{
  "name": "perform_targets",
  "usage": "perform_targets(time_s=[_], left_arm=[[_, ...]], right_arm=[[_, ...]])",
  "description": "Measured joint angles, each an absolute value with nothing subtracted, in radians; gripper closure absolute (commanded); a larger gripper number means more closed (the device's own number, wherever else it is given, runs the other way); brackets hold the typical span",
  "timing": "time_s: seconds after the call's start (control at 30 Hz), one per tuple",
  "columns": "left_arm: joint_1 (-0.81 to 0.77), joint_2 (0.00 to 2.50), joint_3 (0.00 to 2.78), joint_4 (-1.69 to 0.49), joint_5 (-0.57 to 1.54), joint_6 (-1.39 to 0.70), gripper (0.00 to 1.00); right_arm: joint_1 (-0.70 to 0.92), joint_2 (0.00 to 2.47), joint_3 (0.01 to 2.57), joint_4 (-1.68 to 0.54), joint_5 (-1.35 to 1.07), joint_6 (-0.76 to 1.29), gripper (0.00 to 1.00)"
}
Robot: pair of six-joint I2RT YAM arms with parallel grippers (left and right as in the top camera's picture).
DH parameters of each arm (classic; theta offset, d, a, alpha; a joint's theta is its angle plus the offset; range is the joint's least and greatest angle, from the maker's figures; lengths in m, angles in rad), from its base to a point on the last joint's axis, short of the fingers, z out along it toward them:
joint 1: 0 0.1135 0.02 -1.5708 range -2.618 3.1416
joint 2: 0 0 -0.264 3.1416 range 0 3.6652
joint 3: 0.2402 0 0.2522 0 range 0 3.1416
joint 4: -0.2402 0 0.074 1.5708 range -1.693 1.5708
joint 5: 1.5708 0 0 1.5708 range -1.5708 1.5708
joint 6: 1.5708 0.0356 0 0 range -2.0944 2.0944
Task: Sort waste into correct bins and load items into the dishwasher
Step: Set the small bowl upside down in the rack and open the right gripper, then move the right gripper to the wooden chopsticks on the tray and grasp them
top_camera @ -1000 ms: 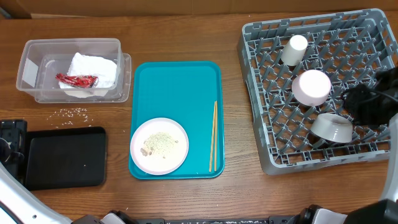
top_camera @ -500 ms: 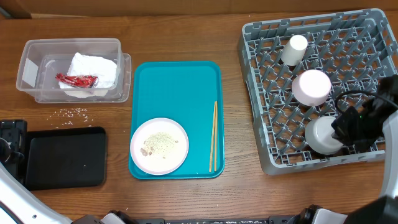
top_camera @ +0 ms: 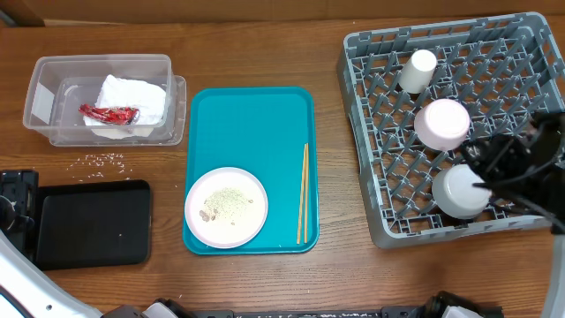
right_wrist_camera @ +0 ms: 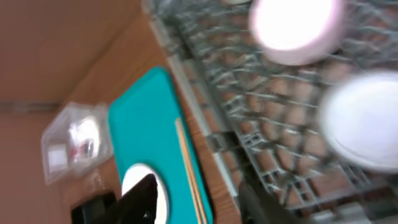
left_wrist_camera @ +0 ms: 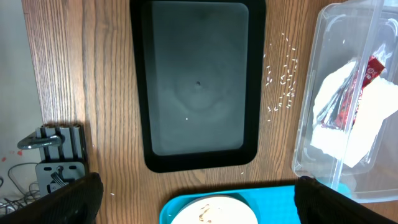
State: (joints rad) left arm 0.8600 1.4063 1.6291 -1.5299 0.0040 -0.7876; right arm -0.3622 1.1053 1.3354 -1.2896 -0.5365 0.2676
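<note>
- At the table's (top_camera: 335,274) far left corner, the clear tub (top_camera: 44,102) holds the crumpled white napkin (top_camera: 132,97); the red wrapper (top_camera: 110,113) lies on the napkin's left end, inside the tub
- Just in front of the tub, loose rice scraps (top_camera: 104,160) lie on the bare wood, between the tub and the black tray (top_camera: 88,223); the left wrist view shows only a few tiny pale specks on that tray's floor
- In the middle, the teal tray (top_camera: 252,124) carries the pale pink plate (top_camera: 248,226) at its near left corner; a patch of food scraps (top_camera: 228,203) sits in the plate's centre; a pair of chopsticks (top_camera: 303,194) lies along the teal tray's right side, apart from the plate
- On the right, the dish rack (top_camera: 424,228) holds three pieces in a diagonal line; the cream cup (top_camera: 418,71) is farthest back, the pink bowl (top_camera: 442,124) is in the middle, and the grey-green bowl (top_camera: 461,191) is nearest the front wall; both bowls appear bottom-up
- The right gripper (right_wrist_camera: 202,205) hangs over the rack's near right part, just beside the grey-green bowl; its view is blurred, yet the fingers stand apart with nothing between them
- The left gripper (left_wrist_camera: 199,199) hovers above the black tray; its fingers are spread wide, holding nothing
</note>
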Motion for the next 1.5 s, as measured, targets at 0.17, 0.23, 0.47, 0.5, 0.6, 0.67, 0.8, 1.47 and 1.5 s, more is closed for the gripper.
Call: perform_targets(time_s=[0.17, 0.23, 0.47, 0.5, 0.6, 0.67, 0.8, 1.47, 1.5], left_arm=[[0.860, 1.406, 1.629, -1.530, 0.004, -0.788, 0.00], [0.860, 1.406, 1.629, -1.530, 0.004, -0.788, 0.00], [0.860, 1.406, 1.629, -1.530, 0.004, -0.788, 0.00], [0.860, 1.406, 1.629, -1.530, 0.004, -0.788, 0.00], [0.860, 1.406, 1.629, -1.531, 0.004, -0.788, 0.00], [0.860, 1.406, 1.629, -1.531, 0.004, -0.788, 0.00], [0.860, 1.406, 1.629, -1.531, 0.004, -0.788, 0.00], [0.860, 1.406, 1.629, -1.530, 0.004, -0.788, 0.00], [0.860, 1.406, 1.629, -1.530, 0.004, -0.788, 0.00]], right_arm=[[-0.121, 1.135, 1.336, -1.256, -0.538, 0.311, 0.50], [-0.016, 1.165, 1.336, -1.248, -0.500, 0.340, 0.49], [0.384, 1.431, 1.380, -1.264, -0.323, 0.442, 0.48], [0.420, 1.486, 1.397, -1.280, -0.312, 0.447, 0.48], [0.510, 1.651, 1.465, -1.316, -0.265, 0.459, 0.48], [0.562, 1.749, 1.491, -1.312, -0.241, 0.466, 0.48], [0.645, 1.912, 1.496, -1.265, -0.199, 0.483, 0.51], [0.749, 2.031, 1.496, -1.070, -0.096, 0.588, 0.69], [0.756, 2.033, 1.496, -1.068, -0.080, 0.601, 0.69]])
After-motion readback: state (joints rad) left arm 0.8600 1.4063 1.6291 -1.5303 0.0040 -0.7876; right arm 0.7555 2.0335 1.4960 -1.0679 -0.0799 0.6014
